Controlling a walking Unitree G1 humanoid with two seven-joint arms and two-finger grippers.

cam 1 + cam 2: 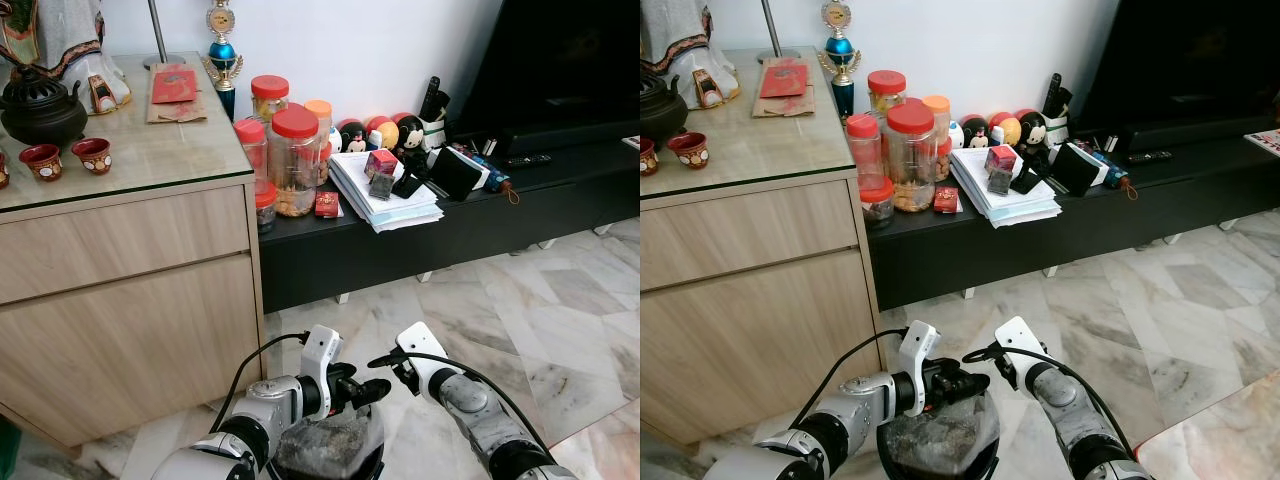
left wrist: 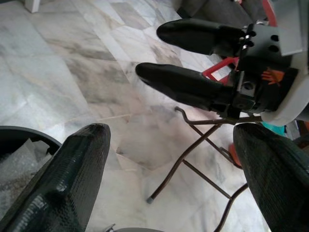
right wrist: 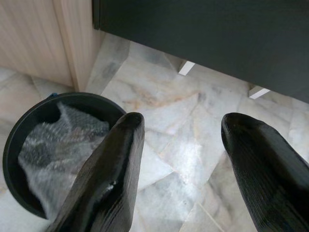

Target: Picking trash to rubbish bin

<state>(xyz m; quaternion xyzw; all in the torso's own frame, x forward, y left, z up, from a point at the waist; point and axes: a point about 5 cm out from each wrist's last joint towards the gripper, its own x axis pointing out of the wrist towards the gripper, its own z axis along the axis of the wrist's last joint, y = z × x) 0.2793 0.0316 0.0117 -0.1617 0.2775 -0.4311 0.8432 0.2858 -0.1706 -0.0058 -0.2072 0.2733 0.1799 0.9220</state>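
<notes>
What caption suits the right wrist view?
Open right pincer hovering over marble floor beside a black bin holding bubble wrap.

On the black TV bench (image 1: 480, 215), red-lidded jars (image 1: 294, 160) stand at the end beside the wooden cabinet (image 1: 120, 290), a paper stack (image 1: 385, 200) lies near its middle, round toy figures (image 1: 378, 130) line the wall behind, and remotes (image 1: 527, 160) lie farther along.

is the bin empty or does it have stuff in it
Not empty: the black bin holds crumpled bubble wrap, seen in the right wrist view.
</notes>
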